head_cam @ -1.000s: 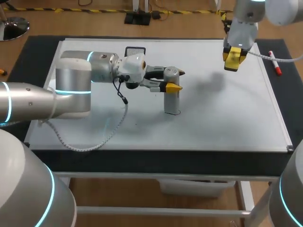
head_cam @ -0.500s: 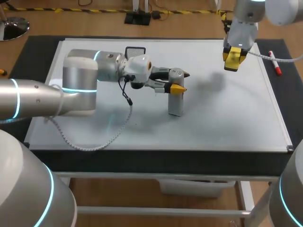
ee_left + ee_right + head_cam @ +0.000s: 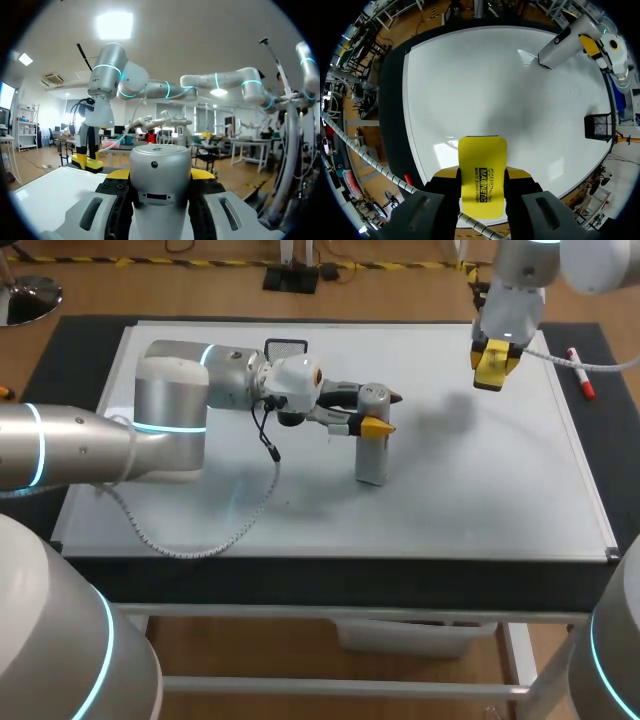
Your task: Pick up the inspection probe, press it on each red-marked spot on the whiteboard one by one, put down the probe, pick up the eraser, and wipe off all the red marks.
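**Both pincers loaded**

Left gripper (image 3: 377, 411) is clenched from two sides on the upright silver probe (image 3: 371, 458). Below the fingers, the probe's foot seems to touch the whiteboard (image 3: 480, 490). Well apart, the right gripper (image 3: 496, 368) clasps the yellow eraser (image 3: 482, 167) above the board. A red marker (image 3: 581, 373) lies near that gripper, at the board's edge.

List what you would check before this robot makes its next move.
1. The silver cylindrical probe gripped by the left gripper: ok.
2. Probe standing upright over the white whiteboard: ok.
3. Probe's lower end touching the board: cannot tell.
4. The yellow block eraser gripped by the right gripper: ok.
5. Right gripper well apart from the probe: ok.
6. Red marks visible on the board: not ok, none seen.
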`<state>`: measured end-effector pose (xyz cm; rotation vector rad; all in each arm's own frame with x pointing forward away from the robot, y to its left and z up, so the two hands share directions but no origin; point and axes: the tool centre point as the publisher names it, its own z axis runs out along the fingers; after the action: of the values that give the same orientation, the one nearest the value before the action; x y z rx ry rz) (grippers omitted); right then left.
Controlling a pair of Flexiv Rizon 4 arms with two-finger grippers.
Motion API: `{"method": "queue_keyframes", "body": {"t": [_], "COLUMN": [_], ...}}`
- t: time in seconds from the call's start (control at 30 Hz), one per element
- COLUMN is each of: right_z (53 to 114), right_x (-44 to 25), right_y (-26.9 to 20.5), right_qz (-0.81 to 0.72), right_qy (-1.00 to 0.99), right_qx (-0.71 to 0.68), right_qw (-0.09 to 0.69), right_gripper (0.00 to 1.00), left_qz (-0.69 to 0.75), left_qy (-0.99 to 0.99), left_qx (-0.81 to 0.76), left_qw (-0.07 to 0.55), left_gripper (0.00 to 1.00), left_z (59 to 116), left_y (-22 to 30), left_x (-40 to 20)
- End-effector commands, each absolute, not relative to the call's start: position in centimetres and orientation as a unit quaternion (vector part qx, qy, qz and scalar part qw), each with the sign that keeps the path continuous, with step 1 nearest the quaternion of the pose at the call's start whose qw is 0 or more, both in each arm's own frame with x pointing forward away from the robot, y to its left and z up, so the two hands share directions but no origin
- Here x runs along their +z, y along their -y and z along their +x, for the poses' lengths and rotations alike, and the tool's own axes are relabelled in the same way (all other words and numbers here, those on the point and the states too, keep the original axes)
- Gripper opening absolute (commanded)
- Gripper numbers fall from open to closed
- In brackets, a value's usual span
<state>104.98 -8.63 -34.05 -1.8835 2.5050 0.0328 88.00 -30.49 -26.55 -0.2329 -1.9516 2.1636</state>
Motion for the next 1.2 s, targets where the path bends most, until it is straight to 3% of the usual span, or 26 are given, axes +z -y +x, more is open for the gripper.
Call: {"method": "queue_keyframes", "body": {"t": [0.03, 1.2], "right_z": [105.04, 105.04], "right_x": [-33.97, -33.97], "right_y": [8.7, 8.7], "right_qz": [-0.602, -0.602], "right_qy": [-0.799, -0.799], "right_qx": [0.01, 0.01], "right_qw": [0.003, 0.003], "right_gripper": [0.0, 0.0], "left_qz": [-0.081, -0.078], "left_qy": [0.661, 0.665], "left_qx": [0.737, 0.733], "left_qw": [0.112, 0.117], "left_gripper": [0.0, 0.0], "left_z": [88.14, 88.59], "left_y": [30.58, 30.39], "left_x": [-26.67, -26.96]}}
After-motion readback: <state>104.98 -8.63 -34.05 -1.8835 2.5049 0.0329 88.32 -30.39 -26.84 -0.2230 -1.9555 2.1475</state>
